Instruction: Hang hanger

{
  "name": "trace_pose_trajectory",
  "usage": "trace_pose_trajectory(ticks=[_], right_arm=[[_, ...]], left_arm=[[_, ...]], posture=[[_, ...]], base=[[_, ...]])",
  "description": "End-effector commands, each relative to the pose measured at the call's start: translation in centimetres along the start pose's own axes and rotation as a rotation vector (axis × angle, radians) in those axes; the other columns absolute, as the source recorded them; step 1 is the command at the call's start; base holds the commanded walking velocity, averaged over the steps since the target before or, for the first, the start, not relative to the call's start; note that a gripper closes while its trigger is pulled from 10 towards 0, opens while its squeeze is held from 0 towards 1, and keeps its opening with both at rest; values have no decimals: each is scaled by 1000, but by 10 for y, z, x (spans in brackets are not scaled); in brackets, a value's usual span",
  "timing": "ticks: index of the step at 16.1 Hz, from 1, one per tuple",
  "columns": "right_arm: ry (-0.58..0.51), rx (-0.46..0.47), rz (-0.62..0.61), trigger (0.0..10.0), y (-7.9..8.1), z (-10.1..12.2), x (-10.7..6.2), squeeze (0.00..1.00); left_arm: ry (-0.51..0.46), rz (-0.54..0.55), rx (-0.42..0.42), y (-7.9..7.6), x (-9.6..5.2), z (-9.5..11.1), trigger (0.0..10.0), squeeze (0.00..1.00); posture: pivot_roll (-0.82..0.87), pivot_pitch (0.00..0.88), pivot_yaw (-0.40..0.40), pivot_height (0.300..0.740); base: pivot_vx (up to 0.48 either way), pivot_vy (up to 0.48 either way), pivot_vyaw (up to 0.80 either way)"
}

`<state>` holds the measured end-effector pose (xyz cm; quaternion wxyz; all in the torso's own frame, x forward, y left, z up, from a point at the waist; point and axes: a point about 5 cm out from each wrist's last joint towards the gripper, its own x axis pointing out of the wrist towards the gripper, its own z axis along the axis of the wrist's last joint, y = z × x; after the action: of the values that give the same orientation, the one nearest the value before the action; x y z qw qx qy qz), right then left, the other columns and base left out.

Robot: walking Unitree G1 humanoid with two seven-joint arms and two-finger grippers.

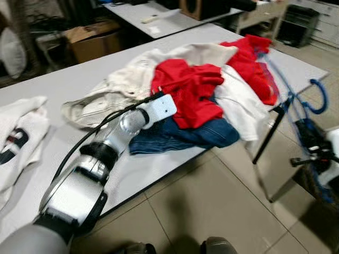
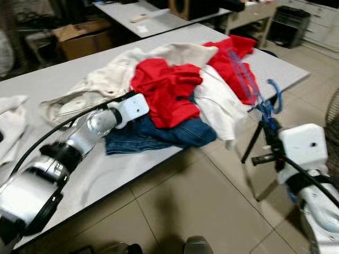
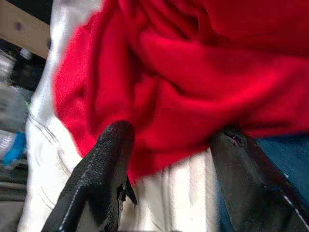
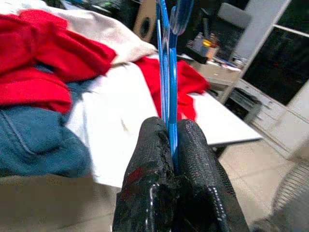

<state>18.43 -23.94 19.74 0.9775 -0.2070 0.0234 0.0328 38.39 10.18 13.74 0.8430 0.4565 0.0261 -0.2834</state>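
Observation:
A blue plastic hanger [image 2: 250, 74] stands tilted off the table's right edge, beside the clothes pile, with its hook [image 1: 318, 100] curling to the right. My right gripper [image 4: 171, 128] is shut on the hanger's thin blue bars [image 4: 165, 72]. Reaching across the grey table [image 1: 63, 84], my left gripper [image 3: 174, 133] is open at the edge of a red garment [image 1: 190, 90], whose cloth bulges between the two black fingers [image 3: 113, 145]. The red garment lies on top of blue jeans [image 1: 180, 135] and white clothes [image 1: 238, 106].
A cream garment [image 1: 127, 79] and another red one [image 1: 249, 58] belong to the same pile. A white printed cloth [image 1: 16, 132] lies at the table's left. A black table leg [image 1: 267, 135] stands beside my right arm. A cardboard box [image 1: 92, 37] and a second table [image 1: 153, 18] are behind.

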Motion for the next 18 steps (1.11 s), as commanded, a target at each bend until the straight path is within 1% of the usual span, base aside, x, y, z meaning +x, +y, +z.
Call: trace_pose_trajectory(ticks=[1, 2, 3, 4, 5, 6, 7, 8, 9, 10, 11, 12, 13, 15, 16, 17, 18], right_arm=[[-11, -17, 0, 10000, -2, 6, -4, 0], [-8, -29, 6, 10000, -2, 7, -9, 0], [-11, -28, 11, 10000, 0, 9, -10, 0], [-14, -23, 14, 10000, 0, 9, -11, 0], [-22, 11, 41, 10000, 7, 10, -12, 0], [-26, 37, 84, 10000, 16, 11, -13, 0], [-31, 50, 120, 10000, 22, 11, -12, 0], [-39, 64, 152, 10000, 28, 12, -10, 0], [-46, 78, 173, 10000, 32, 12, -7, 0], [-53, 97, 208, 10000, 38, 12, -1, 0], [-54, 100, 218, 10000, 40, 11, 2, 0], [-56, 102, 226, 10000, 42, 10, 6, 0], [-62, 109, 223, 10000, 43, 9, 11, 0], [-66, 118, 211, 10000, 43, 9, 15, 0], [-69, 120, 168, 10000, 40, 9, 18, 0], [-74, 113, 131, 10000, 38, 8, 20, 0], [-73, 87, 81, 10000, 35, 7, 22, 0]], left_arm=[[44, 84, 44, 14, 1, -2, 10000, 0], [85, 172, 47, 28, 0, -6, 10000, 0], [80, 201, -17, 33, -2, -6, 10000, 0], [62, 210, -108, 35, -2, -6, 10000, 0], [-39, 168, -384, 33, -4, -5, 10000, 0], [-154, 118, -593, 29, -8, -6, 10000, 0], [-234, 90, -690, 26, -12, -8, 10000, 0], [-323, 63, -734, 23, -17, -7, 10000, 0], [-390, 44, -764, 20, -25, -7, 10000, 0], [-461, -2, -767, 10, -42, -6, 10000, 0], [-466, -19, -752, 3, -49, -6, 10000, 0], [-449, -14, -733, -5, -59, -8, 10000, 0], [-447, 27, -747, -6, -68, -8, 10000, 0], [-454, 71, -759, -4, -77, -8, 10000, 0], [-403, 190, -773, 0, -84, -11, 10000, 0], [-386, 266, -783, 3, -89, -12, 10000, 0], [-360, 358, -794, 4, -97, -12, 10000, 0]], posture=[[-372, 0, 101, 740], [-386, 0, 106, 740], [-393, 0, 112, 740], [-393, 0, 113, 740], [-392, 0, 119, 740], [-386, 0, 117, 740], [-363, 0, 103, 740], [-348, 0, 94, 740], [-332, 0, 83, 740], [-299, 0, 67, 740], [-273, 0, 56, 740], [-261, 0, 51, 740], [-227, 0, 46, 740], [-213, 0, 52, 740], [-209, 0, 56, 740], [-206, 0, 64, 740], [-205, 0, 67, 740]], base=[[0, 0, 0], [0, 0, 0], [0, 0, 0], [0, 0, 0], [0, 0, 0], [0, 0, 0], [0, 0, 0], [0, 0, 0], [0, 0, 0], [0, 0, 0], [0, 0, 0], [0, 0, 0], [0, 0, 0], [0, 0, 0], [0, 0, 0], [0, 0, 0], [0, 0, 0]])
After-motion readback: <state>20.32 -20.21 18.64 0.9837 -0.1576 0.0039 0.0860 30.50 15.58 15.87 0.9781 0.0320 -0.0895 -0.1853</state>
